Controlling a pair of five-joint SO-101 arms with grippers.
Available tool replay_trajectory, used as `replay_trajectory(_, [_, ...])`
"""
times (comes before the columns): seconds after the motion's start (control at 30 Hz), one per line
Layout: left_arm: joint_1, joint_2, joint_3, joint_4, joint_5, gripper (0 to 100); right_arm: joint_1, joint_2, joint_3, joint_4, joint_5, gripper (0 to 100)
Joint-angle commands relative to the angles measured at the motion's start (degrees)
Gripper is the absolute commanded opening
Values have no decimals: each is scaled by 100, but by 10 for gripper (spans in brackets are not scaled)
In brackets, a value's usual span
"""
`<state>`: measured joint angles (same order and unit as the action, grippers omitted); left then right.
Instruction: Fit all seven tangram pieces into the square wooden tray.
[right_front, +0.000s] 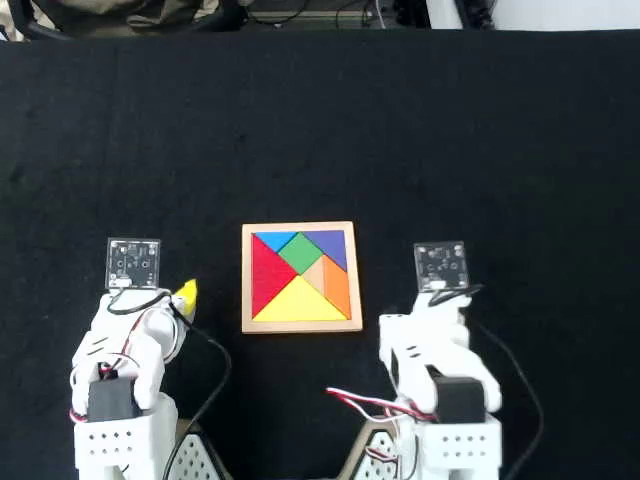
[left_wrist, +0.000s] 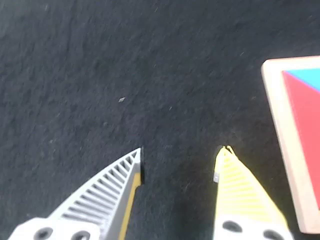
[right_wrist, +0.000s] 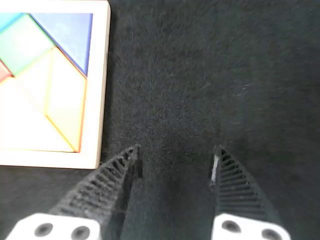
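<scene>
The square wooden tray lay flat near the middle of the black bench. All seven pieces sat inside it: a red triangle, a yellow triangle along the edge nearest the arms, a light blue triangle, a green square, a dark blue triangle, a tan triangle and an orange parallelogram. The arms flanked the tray without touching it. The left fingers, one yellow and one white, were spread apart over the cloth, gripping nothing, beside one side of the tray. The right fingers, both black, were likewise spread and empty by the opposite side.
</scene>
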<state>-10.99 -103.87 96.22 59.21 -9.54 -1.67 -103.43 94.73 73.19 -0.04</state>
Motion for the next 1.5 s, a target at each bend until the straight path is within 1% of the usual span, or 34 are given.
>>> replay_trajectory(0.0, [-119, -35, 110, 519, -18, 238, 114, -400, 180, -378, -9, 227])
replay_trajectory(0.17, [-119, -35, 110, 1292, -18, 238, 527, -391, 180, -360, -9, 227])
replay_trajectory(0.27, [-171, -35, 110, 1371, -18, 238, 615, -382, 180, 26, 9, 223])
replay_trajectory(0.33, [-180, -35, 110, 1371, -18, 238, 659, -365, 180, 97, 185, 214])
replay_trajectory(0.37, [-180, -35, 110, 1371, -18, 238, 659, -347, 180, 79, 273, 192])
replay_trajectory(0.5, [-119, -35, 110, 1371, -18, 238, 607, -391, 180, 97, 712, 41])
replay_trajectory(0.57, [-119, -35, 110, 1371, -18, 238, 607, -391, 180, 97, 1020, 11])
replay_trajectory(0.7, [-127, -35, 110, 1371, 9, 238, 615, -391, 180, 88, 1169, 12])
replay_trajectory(0.83, [-171, -35, 110, 1363, 651, 238, 651, -382, 180, 79, 1160, 11])
replay_trajectory(0.93, [-171, -35, 110, 1371, 888, 240, 659, -365, 180, 79, 1160, 11])
replay_trajectory(1.47, [-154, -35, 110, 1371, 888, 239, 651, -382, 189, 79, 1196, 11])
